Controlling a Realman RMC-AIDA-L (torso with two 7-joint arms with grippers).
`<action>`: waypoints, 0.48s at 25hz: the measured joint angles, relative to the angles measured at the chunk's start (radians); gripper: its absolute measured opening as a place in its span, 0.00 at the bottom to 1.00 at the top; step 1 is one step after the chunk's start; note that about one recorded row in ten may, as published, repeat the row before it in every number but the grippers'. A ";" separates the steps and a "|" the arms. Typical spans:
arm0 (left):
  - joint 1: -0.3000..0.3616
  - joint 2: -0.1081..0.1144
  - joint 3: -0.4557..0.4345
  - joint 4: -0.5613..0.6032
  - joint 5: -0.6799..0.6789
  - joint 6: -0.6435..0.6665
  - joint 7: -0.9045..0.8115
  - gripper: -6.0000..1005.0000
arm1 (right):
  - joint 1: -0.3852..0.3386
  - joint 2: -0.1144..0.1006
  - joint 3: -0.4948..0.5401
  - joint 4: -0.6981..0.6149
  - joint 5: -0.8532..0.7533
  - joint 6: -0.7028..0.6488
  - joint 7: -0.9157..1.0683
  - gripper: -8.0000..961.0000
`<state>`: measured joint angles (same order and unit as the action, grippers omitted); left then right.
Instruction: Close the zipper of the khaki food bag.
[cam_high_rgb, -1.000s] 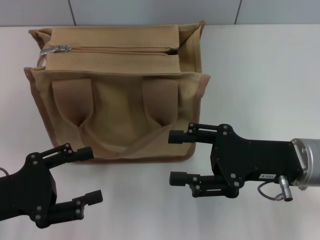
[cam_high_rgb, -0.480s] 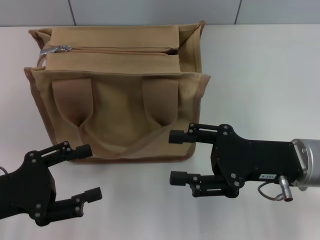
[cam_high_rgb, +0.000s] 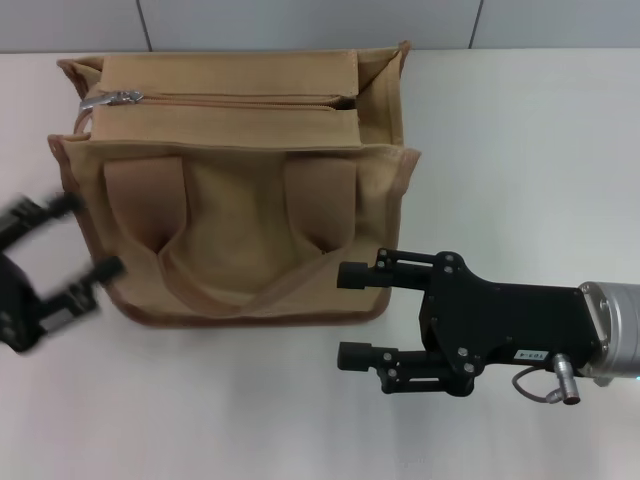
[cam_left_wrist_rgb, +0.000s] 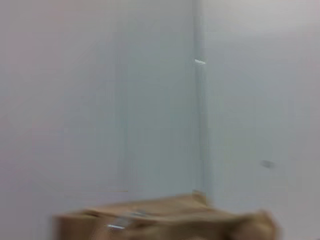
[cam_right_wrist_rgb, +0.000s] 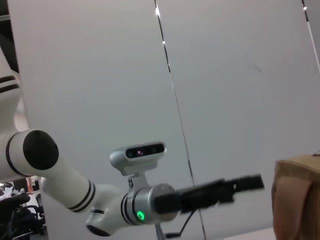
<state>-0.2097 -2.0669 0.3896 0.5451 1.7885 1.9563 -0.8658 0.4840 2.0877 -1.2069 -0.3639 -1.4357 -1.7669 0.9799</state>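
Khaki bag: one khaki food bag (cam_high_rgb: 240, 180), boxy canvas, standing on the white table (cam_high_rgb: 520, 150) toward the far left of the head view, close to the grey wall panels behind.
Handles: two wide strap handles; the near one (cam_high_rgb: 225, 270) droops down the front face in a loop.
Zipper: one zipper (cam_high_rgb: 230, 100) along the top panel, running left to right; its single silver pull tab (cam_high_rgb: 108, 98) sits at the bag's left end.
Zipper state: the track looks drawn together along most of its length, with a small dark gap at the right end.
Left gripper: left gripper (cam_high_rgb: 62, 250) blurred at the left edge of the head view, just beside the bag's lower left corner; its two fingers are spread apart and hold nothing. Whether they touch the canvas cannot be told.
Right gripper: right gripper (cam_high_rgb: 358, 315) in front of the bag's lower right corner, pointing left; two black fingers (cam_high_rgb: 362, 273) parted, nothing between them, the upper one near the bag's bottom edge.
Left wrist view: blurred, with only a strip of the bag's top against the wall.
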 joint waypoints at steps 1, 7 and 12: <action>0.000 -0.002 -0.045 -0.003 -0.003 -0.008 0.001 0.78 | 0.001 0.000 -0.002 0.003 0.000 0.004 0.000 0.76; -0.030 -0.001 -0.210 -0.065 -0.007 -0.118 0.010 0.78 | 0.003 0.003 -0.006 0.013 0.000 0.011 0.000 0.76; -0.047 -0.004 -0.268 -0.070 -0.013 -0.167 0.011 0.78 | 0.006 0.003 -0.003 0.033 0.000 0.012 -0.021 0.76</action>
<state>-0.2567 -2.0704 0.1214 0.4752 1.7752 1.7892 -0.8548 0.4896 2.0909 -1.2103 -0.3308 -1.4357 -1.7547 0.9593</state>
